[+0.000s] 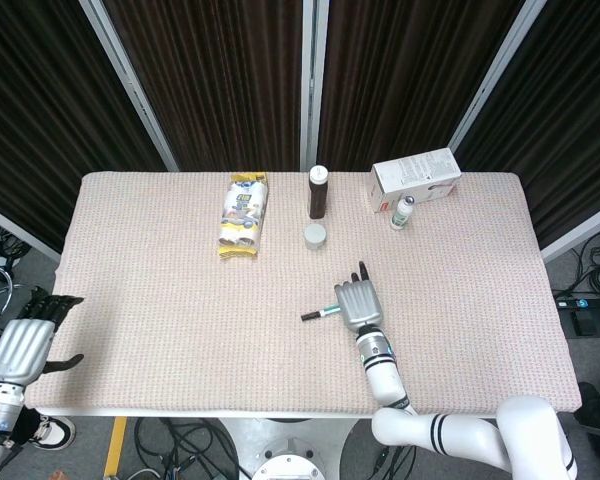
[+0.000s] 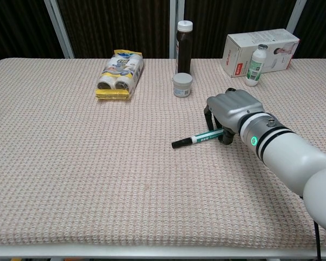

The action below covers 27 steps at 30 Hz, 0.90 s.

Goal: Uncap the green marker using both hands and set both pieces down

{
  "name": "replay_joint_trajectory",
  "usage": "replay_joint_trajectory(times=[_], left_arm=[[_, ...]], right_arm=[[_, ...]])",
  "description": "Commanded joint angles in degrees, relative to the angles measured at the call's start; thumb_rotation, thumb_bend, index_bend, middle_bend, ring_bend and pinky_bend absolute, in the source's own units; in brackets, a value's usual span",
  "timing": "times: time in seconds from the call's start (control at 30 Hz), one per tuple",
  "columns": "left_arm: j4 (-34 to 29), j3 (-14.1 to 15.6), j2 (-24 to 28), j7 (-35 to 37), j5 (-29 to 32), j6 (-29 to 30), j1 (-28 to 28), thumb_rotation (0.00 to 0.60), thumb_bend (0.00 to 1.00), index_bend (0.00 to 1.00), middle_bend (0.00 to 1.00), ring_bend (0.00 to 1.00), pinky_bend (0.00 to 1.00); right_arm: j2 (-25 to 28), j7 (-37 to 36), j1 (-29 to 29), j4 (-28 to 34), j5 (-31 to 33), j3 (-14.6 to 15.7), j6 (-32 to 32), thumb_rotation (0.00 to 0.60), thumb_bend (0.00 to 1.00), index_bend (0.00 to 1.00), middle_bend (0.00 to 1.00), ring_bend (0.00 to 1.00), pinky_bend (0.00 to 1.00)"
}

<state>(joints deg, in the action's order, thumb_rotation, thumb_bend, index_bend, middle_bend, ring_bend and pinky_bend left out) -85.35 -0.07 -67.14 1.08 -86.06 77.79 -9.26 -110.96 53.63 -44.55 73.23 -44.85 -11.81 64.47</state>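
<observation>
Green marker [image 2: 200, 138], black-capped, tilted, under right hand [image 2: 228, 111]

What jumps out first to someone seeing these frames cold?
The right hand near the table's middle, fingers curled over one end of the green marker, whose black-capped end tilts away toward the table's left side. Behind it stands a dark bottle with a small jar in front. The left hand hangs off the table's left edge.
</observation>
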Motion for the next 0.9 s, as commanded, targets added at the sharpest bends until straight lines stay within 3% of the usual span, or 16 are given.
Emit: replay_joint_trajectory(times=[0.03, 0.47, 0.9], left_arm=[[-0.12, -0.10, -0.10, -0.24, 0.18, -0.21, -0.15, 0.600, 0.06, 0.19, 0.20, 0.14, 0.16], [-0.48, -0.50, -0.13, -0.38, -0.43, -0.27, -0.96, 0.600, 0.06, 0.19, 0.20, 0.14, 0.16], [-7.85, -4.73, 0.23, -7.31, 1.84, -4.69, -6.76, 0.600, 0.06, 0.19, 0.20, 0.14, 0.18]], right_arm=[[-0.08, -0.03, 0.05, -0.11, -0.10, 0.03, 0.13, 0.600, 0.27, 0.56, 0.51, 0.24, 0.00], [1.38, -1.93, 0.86, 0.82, -3.52, -0.91, 3.69, 0.600, 0.30, 0.64, 0.57, 0.28, 0.00], [3.75, -4.61, 1.15, 0.72, -7.31, -4.69, 7.90, 0.600, 0.30, 0.68, 0.61, 0.32, 0.01]])
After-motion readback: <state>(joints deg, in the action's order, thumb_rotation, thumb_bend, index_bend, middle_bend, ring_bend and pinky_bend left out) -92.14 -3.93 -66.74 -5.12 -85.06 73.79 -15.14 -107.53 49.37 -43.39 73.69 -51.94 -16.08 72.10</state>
